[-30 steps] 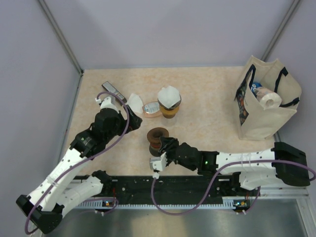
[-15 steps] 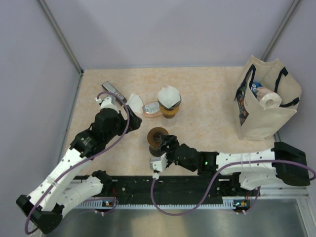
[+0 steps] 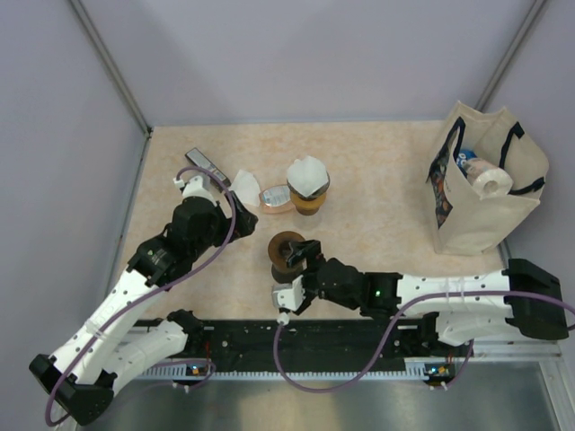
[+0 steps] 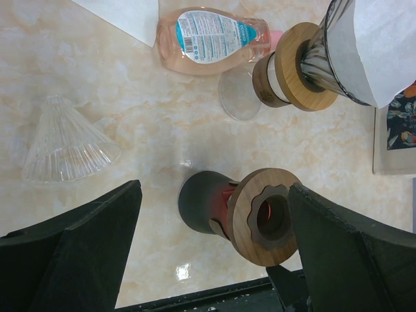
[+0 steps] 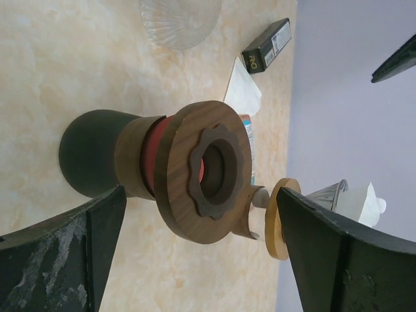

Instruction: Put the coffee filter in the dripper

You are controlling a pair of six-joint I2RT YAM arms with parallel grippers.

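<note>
From above, the loose coffee filter (image 3: 244, 186) lies flat on the desk (image 3: 386, 153) toward its far left corner, just beside a pink bottle (image 3: 275, 198) lying on its side. A black box (image 3: 205, 163) sits nearer the left edge, a second dripper (image 3: 308, 182) already carrying a filter stands right of the bottle, and a tote bag (image 3: 485, 184) occupies the right edge. The dark-based dripper (image 3: 287, 249), topped by a wooden ring, stands upright mid-desk toward the near edge. The left end effector (image 3: 241, 215) hangs between filter and dripper, and the right end effector (image 3: 301, 260) sits at the dripper's near side. In the left wrist view the jaws are spread wide around nothing. The dripper stands below them, a clear ribbed glass cone (image 4: 65, 144) lies on its side toward the left, and only a corner of the filter shows at the top. In the right wrist view the fingers stand wide apart on either side of the dripper, touching nothing. The step in hand looks like fetching the filter, and the left arm is nearer. Flat paper resists pinching, so catching a raised edge lightly, clear of the bottle, should work best. The filter could then go point-first into the ring once the right arm clears it. Whether the cone must be seated first I cannot tell.
</note>
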